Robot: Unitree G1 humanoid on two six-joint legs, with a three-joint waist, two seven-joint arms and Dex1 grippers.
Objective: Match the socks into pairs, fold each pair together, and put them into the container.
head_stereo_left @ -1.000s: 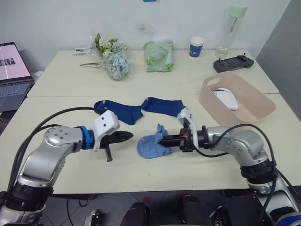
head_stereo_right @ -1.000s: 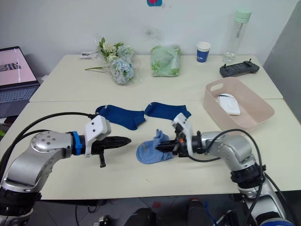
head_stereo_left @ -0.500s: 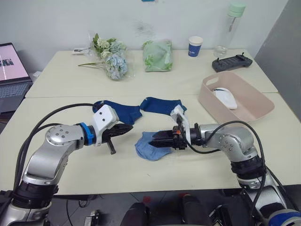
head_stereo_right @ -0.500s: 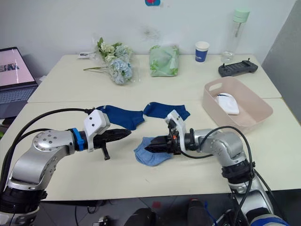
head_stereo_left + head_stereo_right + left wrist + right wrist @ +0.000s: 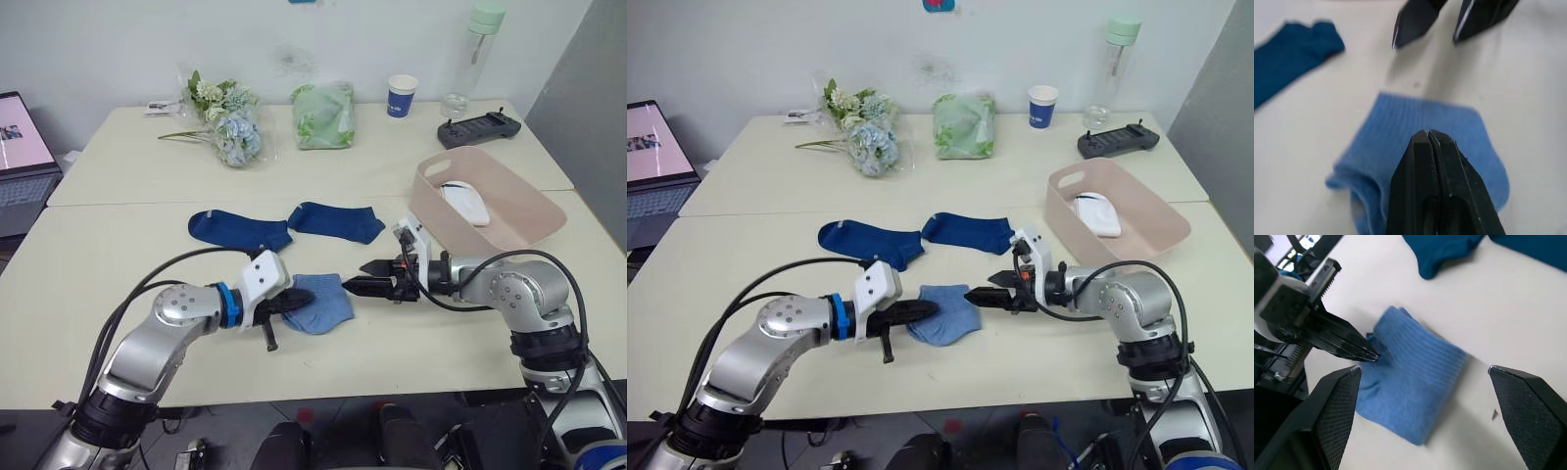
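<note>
A folded light blue sock bundle lies on the table near the front. My left gripper is shut, and its tips rest on the bundle's left part without pinching any cloth. My right gripper is open just right of the bundle and clear of it, its wide-spread fingers facing the bundle. Two dark navy socks lie flat side by side behind it. The pink container stands at the right with a white sock bundle inside.
Along the table's back stand a bunch of flowers, a pale green bag, a blue paper cup, a bottle and a black controller. A laptop sits at the far left.
My right gripper has opened, let go of the light blue bundle and drawn back to the right. My left gripper has moved right onto the bundle. The camera has shifted slightly.
</note>
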